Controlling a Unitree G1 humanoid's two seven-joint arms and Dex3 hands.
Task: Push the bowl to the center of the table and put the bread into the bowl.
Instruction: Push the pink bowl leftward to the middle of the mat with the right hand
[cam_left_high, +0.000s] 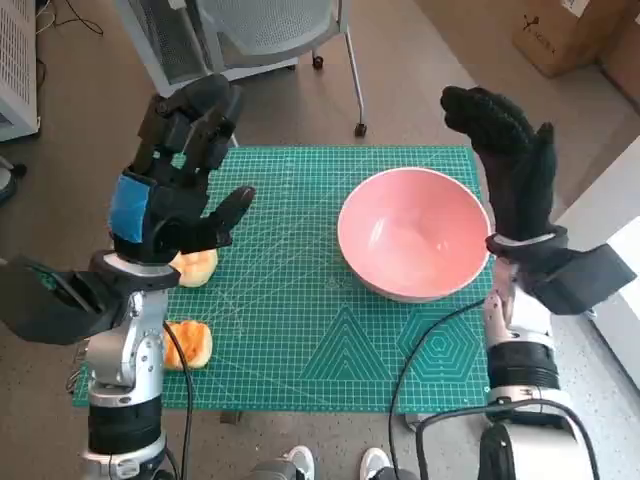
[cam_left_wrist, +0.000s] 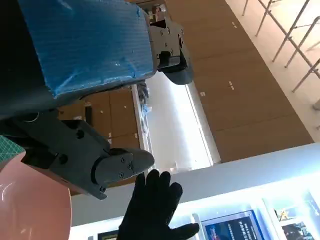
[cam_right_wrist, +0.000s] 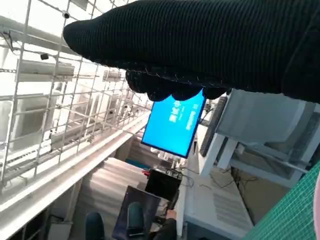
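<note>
The pink bowl (cam_left_high: 414, 233) sits on the desk (cam_left_high: 330, 340) just inside the right hand (cam_left_high: 510, 160), which is raised with fingers apart, holding nothing. The left hand (cam_left_high: 175, 180) is up and empty too, fingers apart, with two breads (cam_left_high: 195, 266) under it. I think the right hand should drop beside the bowl's outer wall and push slowly, low down, so it slides and does not tip.

Glossy smooth pink bowl (cam_left_high: 414, 233), matt gridded green mat (cam_left_high: 300, 320), knitted cloth right hand (cam_left_high: 510, 165)
</note>
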